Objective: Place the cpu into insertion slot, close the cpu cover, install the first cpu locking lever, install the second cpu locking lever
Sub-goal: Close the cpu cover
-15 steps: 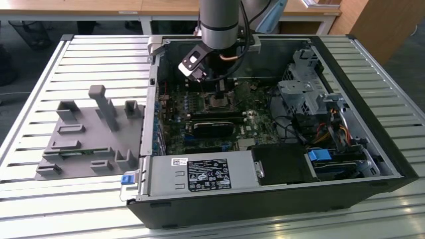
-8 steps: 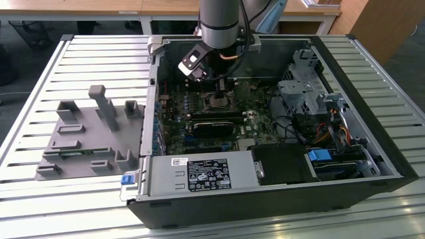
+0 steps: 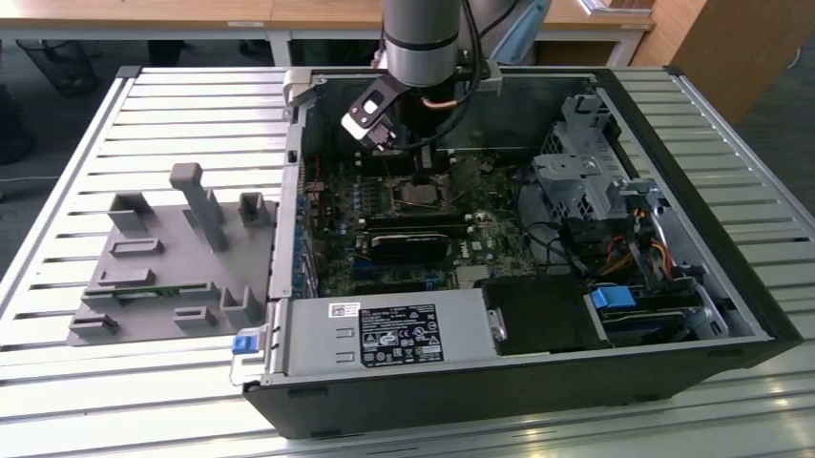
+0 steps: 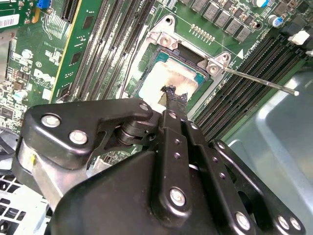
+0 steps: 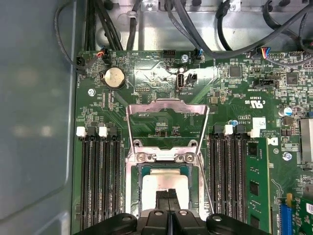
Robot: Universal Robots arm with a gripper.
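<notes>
Second wrist view: I see the gripper [image 4: 173, 97] clenched, its 2 fingertips pressed together and touching the top of the cpu [image 4: 160, 81], which lies flat in the insertion slot [image 5: 131, 196]. The cpu cover [image 5: 166, 104] stands swung open off the slot. A thin lever [image 4: 259, 82] juts free beside it, and memory slots [image 5: 100, 186] flank both sides.

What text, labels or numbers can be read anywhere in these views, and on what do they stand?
Power supply label, exterior view: print too small to read.
Green circuit board, first wrist view: white lettering blurred, not readable.
White sticker, second wrist view: too small to read.
Nothing can be quoted reliably.
</notes>
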